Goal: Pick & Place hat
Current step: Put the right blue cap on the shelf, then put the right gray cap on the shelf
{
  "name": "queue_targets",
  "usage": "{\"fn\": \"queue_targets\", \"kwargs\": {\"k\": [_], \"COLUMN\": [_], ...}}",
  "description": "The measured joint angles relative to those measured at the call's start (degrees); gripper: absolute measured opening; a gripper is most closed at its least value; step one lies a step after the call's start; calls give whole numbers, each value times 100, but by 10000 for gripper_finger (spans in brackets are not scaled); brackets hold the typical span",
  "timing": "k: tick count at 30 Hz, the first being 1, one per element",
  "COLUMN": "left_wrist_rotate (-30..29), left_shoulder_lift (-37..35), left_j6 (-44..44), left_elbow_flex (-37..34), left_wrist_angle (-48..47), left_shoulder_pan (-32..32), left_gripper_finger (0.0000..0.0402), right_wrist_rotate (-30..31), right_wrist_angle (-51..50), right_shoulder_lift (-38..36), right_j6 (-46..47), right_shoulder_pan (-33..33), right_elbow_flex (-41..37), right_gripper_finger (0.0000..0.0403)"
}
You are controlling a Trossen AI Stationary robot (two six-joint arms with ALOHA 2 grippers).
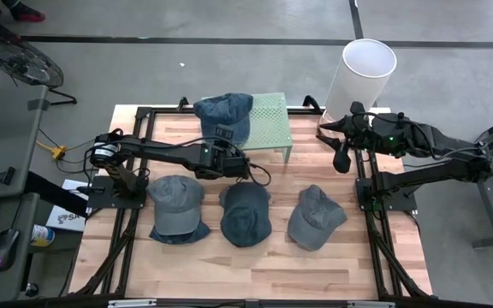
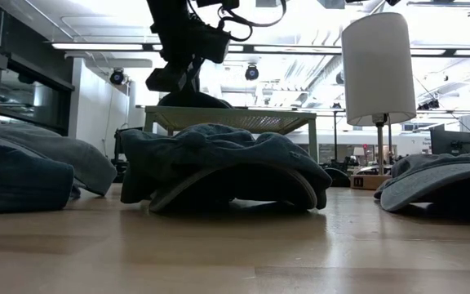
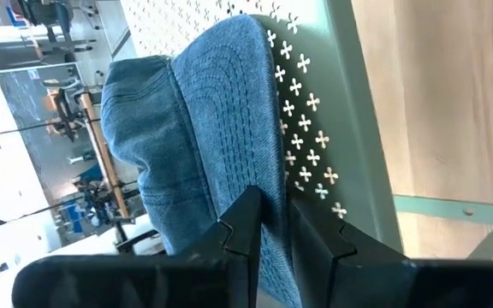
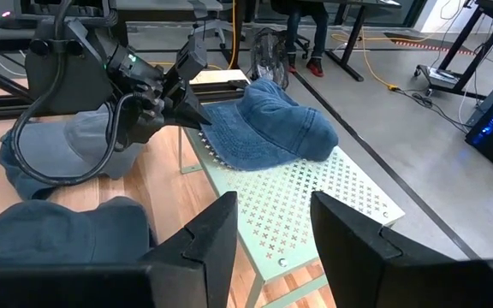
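Lying below the left gripper are four grey and dark blue caps; its fingers pinch the blue hat's brim on the green rack. Right gripper spread, idle.

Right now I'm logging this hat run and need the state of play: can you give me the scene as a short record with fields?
Left gripper: over the green shelf, fingers shut on the brim of the blue hat
Blue hat: lying on the shelf
Right gripper: at the table's right edge near the white cylinder, fingers open, empty
Hats on the table: four, two stacked left hats, middle hat, right hat
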Motion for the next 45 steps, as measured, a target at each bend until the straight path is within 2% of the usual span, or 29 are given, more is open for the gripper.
{"fn": "queue_targets", "kwargs": {"k": [14,17,21,25,28,37,45], "left_wrist_rotate": [154,330,580,528,448,-31,-127], "left_shoulder_lift": [0,0,4,11,11,15,15], "left_j6": [97,99,109,108,105,110,89], "left_elbow_flex": [0,0,-4,-7,-7,240,663], "left_wrist_angle": [174,322,325,321,325,281,-190], "left_shoulder_pan": [0,0,-1,-4,-4,-116,-288], "left_gripper_finger": [47,68,118,162,178,184,184], "right_wrist_rotate": [-28,-28,-29,-67,-68,-133,-204], "right_wrist_angle": [0,0,-38,-95,-97,-107,-267], "right_shoulder_lift": [1,0,1,0,1,1,1], "right_j6": [0,65,110,146,188,241,392], "right_shoulder_pan": [-1,-1,-1,0,0,1,-1], "right_elbow_flex": [0,0,0,0,0,0,0], "right_gripper_finger": [142,142,142,142,142,142,142]}}
